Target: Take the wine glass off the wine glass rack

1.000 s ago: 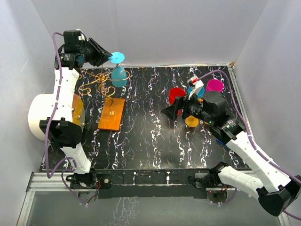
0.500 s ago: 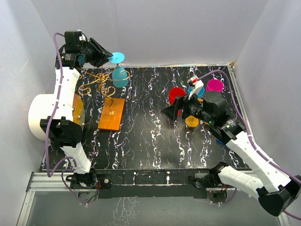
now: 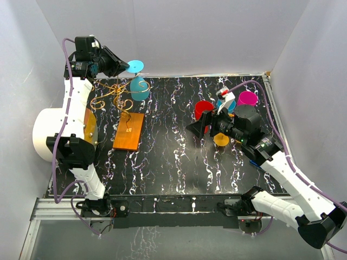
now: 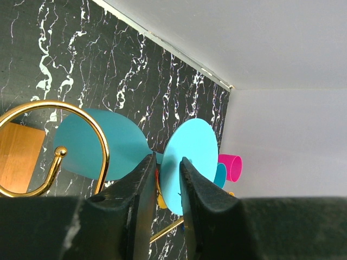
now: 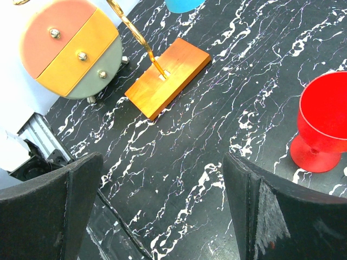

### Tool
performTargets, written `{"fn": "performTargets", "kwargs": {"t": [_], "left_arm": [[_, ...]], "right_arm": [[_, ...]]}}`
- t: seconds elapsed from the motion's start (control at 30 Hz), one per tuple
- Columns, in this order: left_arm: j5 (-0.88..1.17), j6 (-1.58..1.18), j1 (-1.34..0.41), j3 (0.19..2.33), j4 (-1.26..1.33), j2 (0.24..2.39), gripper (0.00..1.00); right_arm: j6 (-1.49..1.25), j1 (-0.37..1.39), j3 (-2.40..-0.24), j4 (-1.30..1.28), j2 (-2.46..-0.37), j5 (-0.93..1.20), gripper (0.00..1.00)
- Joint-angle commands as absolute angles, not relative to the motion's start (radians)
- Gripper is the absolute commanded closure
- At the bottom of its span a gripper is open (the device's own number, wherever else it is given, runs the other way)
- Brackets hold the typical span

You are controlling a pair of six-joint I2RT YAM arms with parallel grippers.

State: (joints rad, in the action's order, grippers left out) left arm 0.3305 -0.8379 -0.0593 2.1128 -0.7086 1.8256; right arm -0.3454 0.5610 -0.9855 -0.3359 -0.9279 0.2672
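Left claw [image 4: 165,161]: closes on the round foot of the turquoise plastic wine glass [image 3: 139,88], hung foot-up in a far curl of the gold wire scroll rack [image 3: 128,131] with orange-brown wooden base. Right claw [image 5: 162,168]: spread wide, hovers well right of that rack, beside a red plastic goblet [image 5: 325,119].

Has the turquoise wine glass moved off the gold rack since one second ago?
No. The turquoise wine glass sits where it was, judged against the gold rack in the top view.
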Motion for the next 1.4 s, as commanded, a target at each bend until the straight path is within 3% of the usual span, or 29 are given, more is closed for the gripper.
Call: {"fn": "performTargets", "kwargs": {"t": [0.0,0.47,1.37], "left_arm": [[0.358,-0.833,-0.061,2.099,-0.681,1.803,0.84],[0.387,-0.891,-0.061,2.041,-0.582,1.748,1.00],[0.443,-0.995,-0.040,1.841,-0.449,1.562,1.00]], "right_arm": [[-0.336,0.559,-1.002,-0.293,-0.903,0.261,0.10],[-0.336,0.560,-1.006,-0.296,-0.908,0.265,0.09],[-0.358,0.560,-1.001,-0.303,-0.879,0.278,0.09]]}}
